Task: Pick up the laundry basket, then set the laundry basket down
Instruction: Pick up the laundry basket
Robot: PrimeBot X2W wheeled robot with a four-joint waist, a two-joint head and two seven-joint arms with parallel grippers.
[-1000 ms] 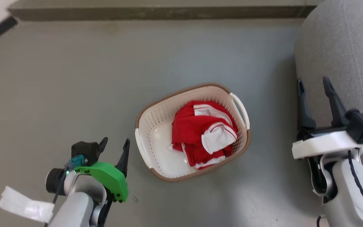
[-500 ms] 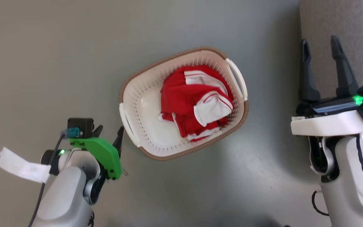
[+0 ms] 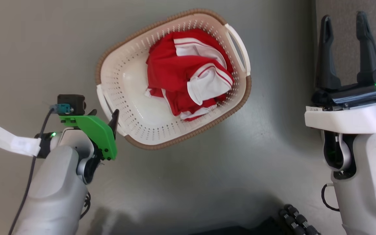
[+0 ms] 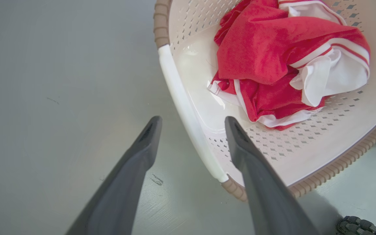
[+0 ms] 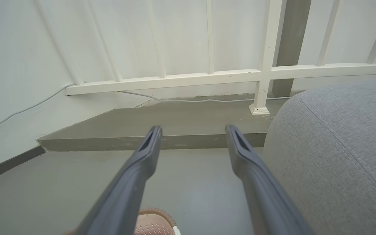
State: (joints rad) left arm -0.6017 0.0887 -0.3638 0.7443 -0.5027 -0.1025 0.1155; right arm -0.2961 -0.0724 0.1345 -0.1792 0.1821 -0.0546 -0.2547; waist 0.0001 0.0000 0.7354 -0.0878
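Observation:
The laundry basket [image 3: 122, 75] stands on the grey floor, cream and perforated with a brown rim, holding a crumpled red and white garment [image 3: 184, 71]. My left gripper [image 3: 104, 111] is open at the basket's near-left side. In the left wrist view its two fingers [image 4: 193, 119] straddle the white side handle [image 4: 178, 88], one finger outside the basket and one over its inside, with a gap on both sides. My right gripper [image 3: 343, 16] is open and empty, well to the right of the basket. The right wrist view shows the right gripper [image 5: 193, 128] above a sliver of the basket [image 5: 152, 225].
A grey upholstered sofa [image 3: 341, 39] fills the far right, close beside my right gripper; it also bulks at the right as the sofa [image 5: 331, 147]. Ahead are a low concrete step [image 5: 162, 130] and a white railing [image 5: 207, 76]. A black ribbed part [image 3: 292, 218] lies at the bottom edge.
The head camera has tipped down, so the basket sits higher and larger in the picture. My left gripper has closed the distance to the basket's left handle and now straddles it. The right gripper stays open.

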